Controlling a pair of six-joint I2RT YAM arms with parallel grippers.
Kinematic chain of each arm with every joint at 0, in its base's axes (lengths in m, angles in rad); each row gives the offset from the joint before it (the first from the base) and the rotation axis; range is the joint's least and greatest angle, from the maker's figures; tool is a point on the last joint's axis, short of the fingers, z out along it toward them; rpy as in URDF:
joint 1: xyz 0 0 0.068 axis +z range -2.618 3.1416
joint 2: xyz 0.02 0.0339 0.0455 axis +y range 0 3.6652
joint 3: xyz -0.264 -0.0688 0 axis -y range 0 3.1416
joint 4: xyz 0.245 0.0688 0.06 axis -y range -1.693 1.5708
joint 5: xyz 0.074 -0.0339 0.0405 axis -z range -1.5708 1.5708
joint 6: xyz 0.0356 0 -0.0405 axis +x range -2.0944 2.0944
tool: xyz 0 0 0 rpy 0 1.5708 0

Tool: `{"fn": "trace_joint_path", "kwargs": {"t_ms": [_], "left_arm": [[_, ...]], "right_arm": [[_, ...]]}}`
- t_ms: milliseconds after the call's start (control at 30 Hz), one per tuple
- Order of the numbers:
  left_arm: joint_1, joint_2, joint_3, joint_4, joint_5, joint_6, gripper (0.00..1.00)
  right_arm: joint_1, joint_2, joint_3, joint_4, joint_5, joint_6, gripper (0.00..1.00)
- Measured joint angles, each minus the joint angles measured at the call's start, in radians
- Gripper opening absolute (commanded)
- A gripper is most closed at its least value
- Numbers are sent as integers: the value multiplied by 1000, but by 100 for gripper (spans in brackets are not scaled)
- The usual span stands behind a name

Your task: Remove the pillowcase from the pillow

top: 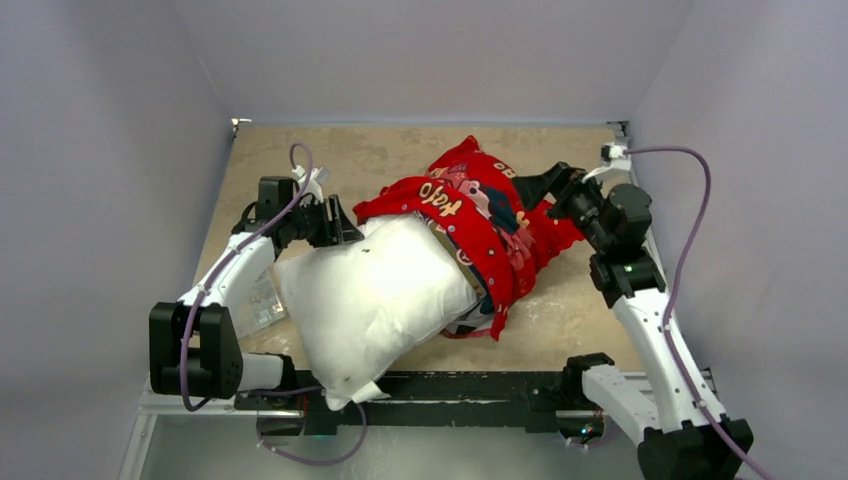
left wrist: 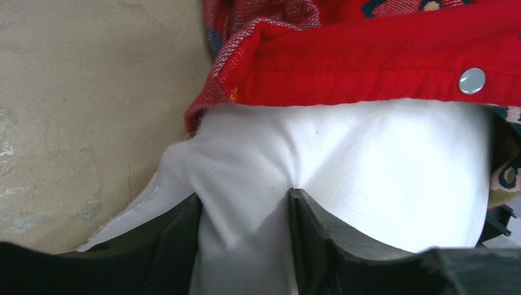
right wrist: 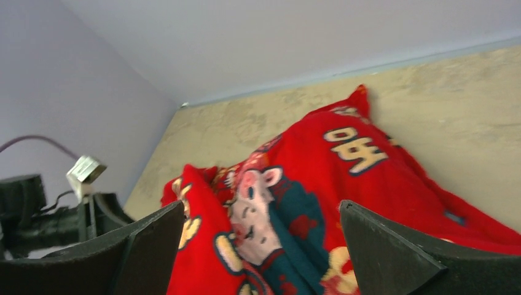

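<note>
The left claw (left wrist: 246,230) is partly closed and clamped on a fold of the plump white rectangular fabric pillow (left wrist: 344,166). The cloth bunches up between its two dark fingers (left wrist: 316,236), with creases running into the pinch. In the top view this left claw (top: 333,224) meets the pillow's (top: 370,295) far left corner.

The right claw (right wrist: 264,246) stands wide apart and holds nothing. Its two fingers (right wrist: 393,255) frame the bright red printed fabric pillowcase (right wrist: 344,184), which fills the gap. Whether they touch the cloth, I cannot tell. From above, the right claw (top: 548,190) sits at the right side of the pillowcase (top: 480,215).

The pillowcase covers only the pillow's far right end. The rest of the pillow lies bare on the mottled beige tabletop (top: 300,160), reaching toward the arm bases.

The covered end of the pillow is hidden under the red cloth. In the top view the right claw's fingertips are lost against the bunched fabric. A pale translucent object (top: 260,300) under the left arm is hard to make out.

There are two arms, two claws, one pillow and one pillowcase. One round metal snap (left wrist: 472,80) shows on the pillowcase's (left wrist: 368,61) hem in the left wrist view.
</note>
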Motion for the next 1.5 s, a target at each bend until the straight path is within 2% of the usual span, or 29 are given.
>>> {"fn": "trace_joint_path", "kwargs": {"t_ms": [67,133,167,633,900,1067,1100,1133,1167,1200,1367,1500], "left_arm": [[0,0,-2,8,23,0,27],[0,-5,-6,13,35,4,6],[-1,-11,-10,15,39,10,0],[-71,-166,-13,-3,4,66,0],[-72,-204,-15,-4,5,72,0],[-72,-233,-28,-4,5,72,0],[-72,-235,-28,-4,5,72,0],[-72,-235,-28,-3,5,72,0],[-72,-235,-28,-4,4,72,0],[-72,-235,-28,-4,4,72,0],[-72,-241,-28,-10,-21,79,0],[-69,-278,-28,-11,-49,79,0]], "right_arm": [[65,40,21,2,20,2,99],[134,91,57,5,46,2,99],[174,134,92,8,62,0,99],[541,685,509,-47,319,-120,99],[621,838,682,-116,347,-225,99],[660,905,698,-126,363,-259,97],[666,923,698,-130,372,-262,94],[670,937,698,-133,378,-263,87],[673,955,693,-137,388,-264,76],[674,965,688,-138,396,-267,57],[665,989,679,-146,495,-253,0],[626,972,679,-146,558,-208,0]]}}
